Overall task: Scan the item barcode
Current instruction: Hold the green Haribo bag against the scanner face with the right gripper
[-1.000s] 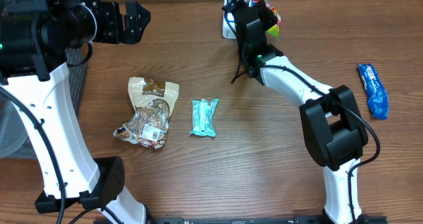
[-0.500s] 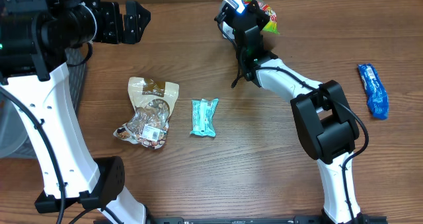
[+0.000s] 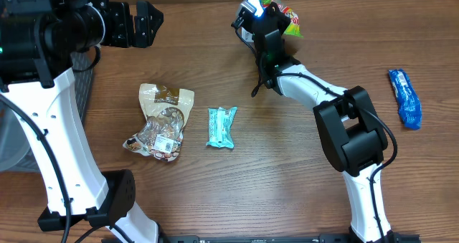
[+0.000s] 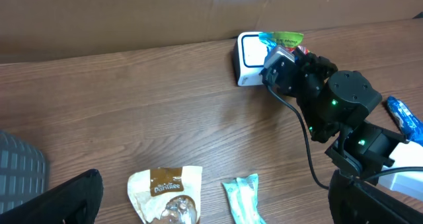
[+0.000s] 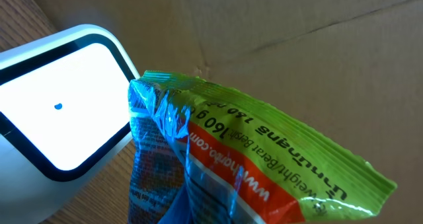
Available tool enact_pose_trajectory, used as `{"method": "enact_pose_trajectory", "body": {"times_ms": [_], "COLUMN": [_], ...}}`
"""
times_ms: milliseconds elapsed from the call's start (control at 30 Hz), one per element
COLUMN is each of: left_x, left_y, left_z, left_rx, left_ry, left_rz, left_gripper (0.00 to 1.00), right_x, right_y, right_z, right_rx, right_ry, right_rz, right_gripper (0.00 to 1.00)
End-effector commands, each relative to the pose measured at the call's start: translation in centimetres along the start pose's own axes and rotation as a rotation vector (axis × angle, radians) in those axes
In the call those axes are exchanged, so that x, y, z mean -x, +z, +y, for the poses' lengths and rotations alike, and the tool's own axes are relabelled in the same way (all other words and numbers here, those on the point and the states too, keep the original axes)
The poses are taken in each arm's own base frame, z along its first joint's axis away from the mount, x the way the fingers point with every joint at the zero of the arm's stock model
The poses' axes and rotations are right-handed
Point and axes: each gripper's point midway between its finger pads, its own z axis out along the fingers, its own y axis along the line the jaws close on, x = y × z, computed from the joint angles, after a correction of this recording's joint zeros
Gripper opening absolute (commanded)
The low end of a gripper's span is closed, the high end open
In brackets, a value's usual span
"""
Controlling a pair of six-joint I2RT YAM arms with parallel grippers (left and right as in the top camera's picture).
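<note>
The scan itself is the step in hand. The right gripper (image 3: 268, 19) is clamped tight on a candy bag (image 5: 264, 164) and holds it up at the far edge of the table (image 3: 287, 164), just right of the white scanner (image 5: 56, 112). The bag's left fold sits close beside the scanner's window, which glows white with a small blue dot; whether they touch I cannot tell. The wrist view shows only lettering on the bag and no barcode. The next move therefore probably calls for turning or shifting the bag until its code squarely faces the window, with the film flat enough to read.

The bag is glossy, crinkled film, green along the top seam, orange-red below with white print, and blue at the left fold. It looks likely to flex and throw glare.

The left gripper (image 3: 142, 22) hangs at the far left, jaws spread wide and holding nothing. On the table lie a snack pouch (image 3: 163, 121), a teal bar (image 3: 221, 127) and, to the right, a blue bar (image 3: 405, 97).
</note>
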Motion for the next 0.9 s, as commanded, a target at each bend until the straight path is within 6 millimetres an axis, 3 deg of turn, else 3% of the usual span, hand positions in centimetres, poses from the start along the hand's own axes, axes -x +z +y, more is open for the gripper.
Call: {"method": "enact_pose_trajectory", "body": {"times_ms": [0, 500, 867], "left_x": [0.1, 0.1, 0.1], "left_y": [0.2, 0.2, 0.2], "left_z": [-0.3, -0.3, -0.3], "left_rx": [-0.017, -0.017, -0.017], "left_ry": [0.021, 0.021, 0.021], "left_rz": [-0.002, -0.002, -0.002], "left_gripper": [1.0, 1.0, 1.0], "right_x": [0.4, 0.1, 1.7], "right_y": [0.1, 0.5, 0.5], "right_z": [-1.1, -2.5, -2.4], "right_rx": [-0.031, -0.071, -0.062], "right_ry": [0.016, 0.018, -0.262], "right_rz": [-0.005, -0.011, -0.1], "right_gripper": [0.04, 0.04, 0.04]}}
